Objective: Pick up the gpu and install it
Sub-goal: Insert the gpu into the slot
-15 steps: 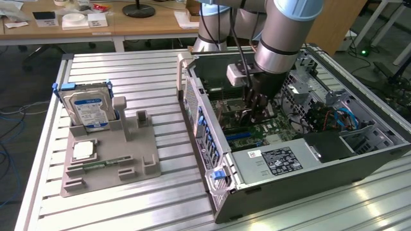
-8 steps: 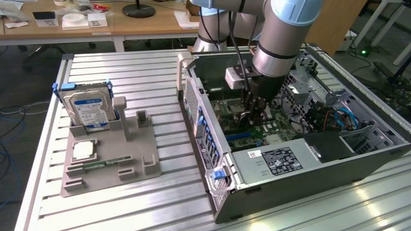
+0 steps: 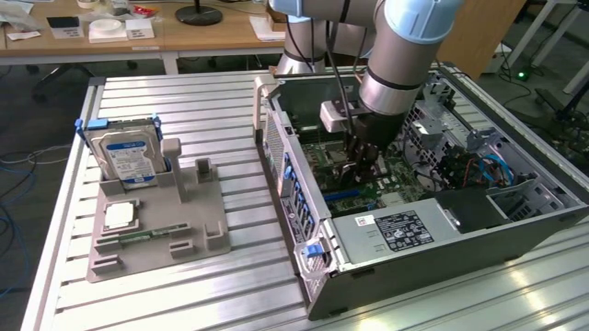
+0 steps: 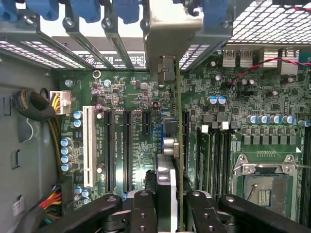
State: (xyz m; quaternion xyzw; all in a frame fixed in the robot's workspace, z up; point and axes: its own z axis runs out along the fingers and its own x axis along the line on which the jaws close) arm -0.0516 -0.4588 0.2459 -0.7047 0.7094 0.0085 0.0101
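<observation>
My gripper point(image 3: 359, 164) reaches down inside the open computer case point(image 3: 294, 207) and is shut on the gpu point(image 3: 352, 174), which it holds upright on edge above the green motherboard point(image 3: 368, 189). In the wrist view the gpu point(image 4: 178, 145) appears edge-on as a thin card running from between the black fingers point(image 4: 143, 208) to its silver bracket point(image 4: 170, 34) at the case's rear slot openings. My gripper point(image 4: 170, 211) clamps the card's heatsink and fan part. The card hangs over the row of black expansion slots point(image 4: 127, 145). Whether its edge touches a slot cannot be told.
To the exterior view's left, a grey fixture point(image 3: 184, 227) holds a silver hard drive point(image 3: 129, 155), a processor chip point(image 3: 120, 215) and a memory stick point(image 3: 138, 236). Inside the case are the power supply point(image 3: 396, 231), cable bundles point(image 4: 34, 104), the CPU socket point(image 4: 265, 187) and a white slot point(image 4: 88, 145).
</observation>
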